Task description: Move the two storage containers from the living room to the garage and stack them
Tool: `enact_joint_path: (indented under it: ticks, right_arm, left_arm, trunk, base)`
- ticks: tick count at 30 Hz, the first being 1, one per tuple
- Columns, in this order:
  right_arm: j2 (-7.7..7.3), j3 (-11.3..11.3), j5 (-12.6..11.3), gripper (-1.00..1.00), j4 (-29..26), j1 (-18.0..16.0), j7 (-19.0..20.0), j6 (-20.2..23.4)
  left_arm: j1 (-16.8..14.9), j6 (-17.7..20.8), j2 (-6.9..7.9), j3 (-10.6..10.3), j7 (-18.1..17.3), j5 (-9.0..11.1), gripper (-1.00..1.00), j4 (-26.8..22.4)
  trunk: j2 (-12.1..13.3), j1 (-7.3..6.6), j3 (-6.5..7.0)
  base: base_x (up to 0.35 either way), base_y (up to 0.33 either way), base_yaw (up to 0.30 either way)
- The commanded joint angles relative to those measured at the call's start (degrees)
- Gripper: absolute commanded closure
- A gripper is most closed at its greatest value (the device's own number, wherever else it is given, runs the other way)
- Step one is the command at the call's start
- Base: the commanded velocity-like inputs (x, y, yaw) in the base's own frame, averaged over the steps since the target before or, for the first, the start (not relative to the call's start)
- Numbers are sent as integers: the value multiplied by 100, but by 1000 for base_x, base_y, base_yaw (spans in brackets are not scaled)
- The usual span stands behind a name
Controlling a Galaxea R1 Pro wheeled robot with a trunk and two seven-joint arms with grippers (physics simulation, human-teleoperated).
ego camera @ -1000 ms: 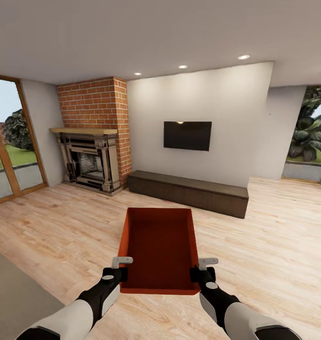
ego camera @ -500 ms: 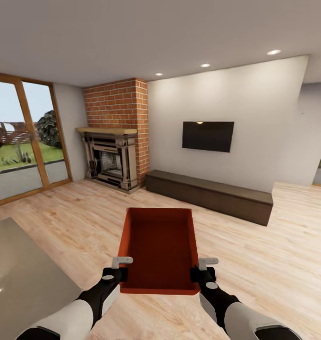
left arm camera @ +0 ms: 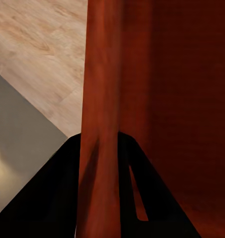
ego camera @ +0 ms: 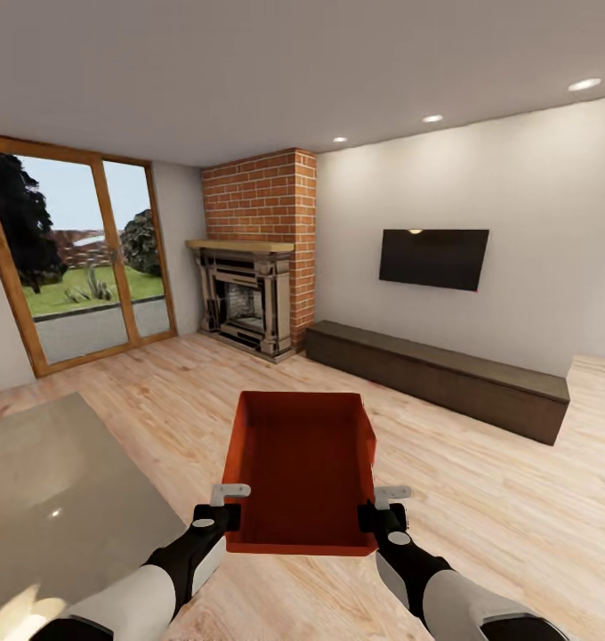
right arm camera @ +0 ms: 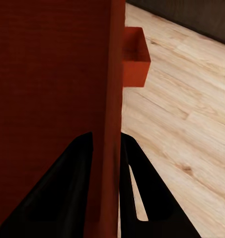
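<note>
orange-red bin (ego camera: 301, 467) hangs between both claws (each pinching a wall).

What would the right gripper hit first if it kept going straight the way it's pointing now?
The right gripper already straddles the held container's side wall, so that wall fills its line first. Beyond it, the second container sits on the wood floor, though depth there is unclear.

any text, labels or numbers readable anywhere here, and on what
None can be read.
The held storage container has plain orange-red walls, unmarked.
The second storage container on the wood floor is plain too.
The wall TV screen is black and blank.
</note>
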Motion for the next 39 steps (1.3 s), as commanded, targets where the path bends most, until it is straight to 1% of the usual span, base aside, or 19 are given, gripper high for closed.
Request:
enact_joint_path:
  ticks: [1,39]
  right_arm:
    - [-1,-21,8,100,15,1,-51,-3]
    - [-1,-21,7,100,15,1,-56,-3]
  left_arm:
    - [-13,14,4,291,119,5,100,-27]
    - [-13,14,5,291,119,5,100,-27]
  trunk:
    - [-9,2,-10]
    - [-9,2,-10]
  base:
    - [0,0,268]
    - [0,0,268]
